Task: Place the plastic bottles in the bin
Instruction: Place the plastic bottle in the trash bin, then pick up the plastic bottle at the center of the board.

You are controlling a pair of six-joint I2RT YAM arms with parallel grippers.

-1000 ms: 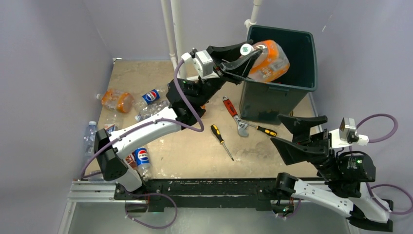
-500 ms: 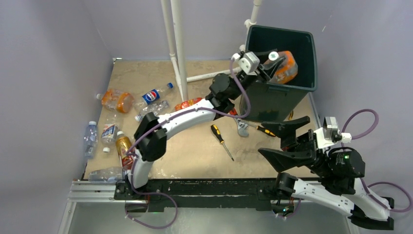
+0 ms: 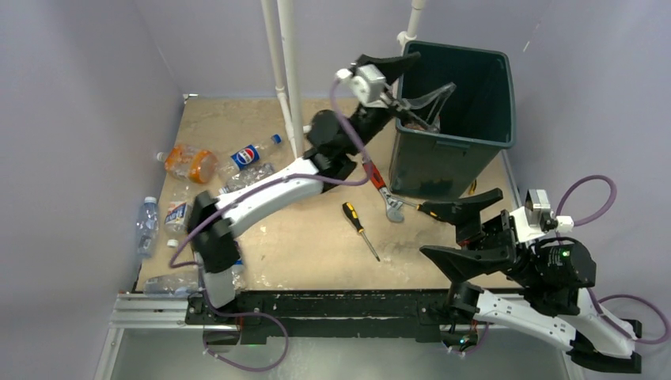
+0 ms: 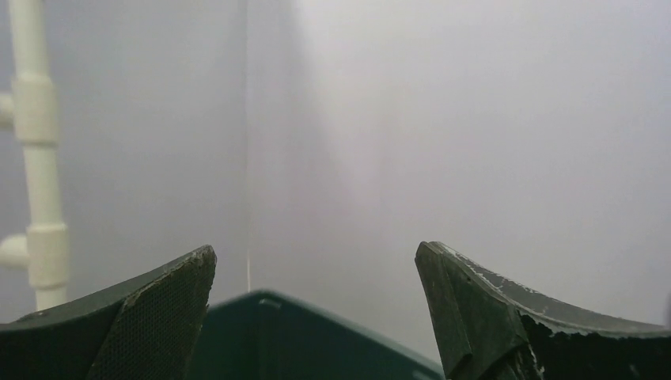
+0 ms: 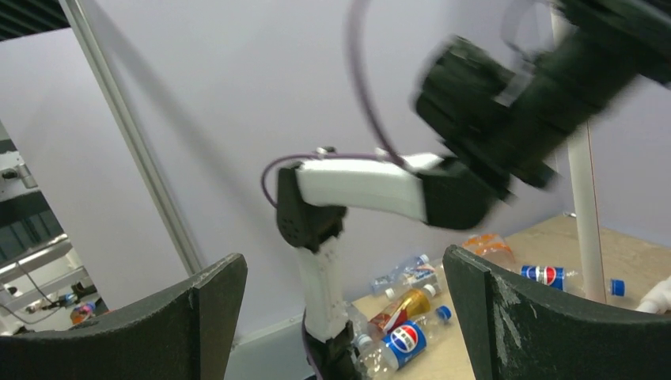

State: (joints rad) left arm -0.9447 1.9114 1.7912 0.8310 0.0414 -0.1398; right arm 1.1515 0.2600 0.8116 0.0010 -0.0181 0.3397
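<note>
Your left gripper [image 3: 432, 73] has its jaws spread wide, with nothing between them. They hang over the open top of the dark green bin [image 3: 431, 166]. In the left wrist view the bin's rim shows just below and between the two jaws, against a pale wall. White pipes [image 3: 285, 71] stand behind and to the left of them.

Your right gripper [image 3: 423, 229] also has its jaws spread and empty. They are held above the near right part of the desk [image 3: 316, 253], nearer to you than the bin. A yellow-and-black screwdriver [image 3: 360, 226] lies to the left of these jaws. A red-handled wrench [image 3: 381, 188] lies beyond it, by the foot of the bin.

The bottles sit well to the left of both sets of jaws. An orange-tinted bottle [image 3: 194, 164] and a Pepsi bottle [image 3: 252, 154] lie side by side. A clear water bottle [image 3: 146, 226] rests at the desk's far left edge.
</note>
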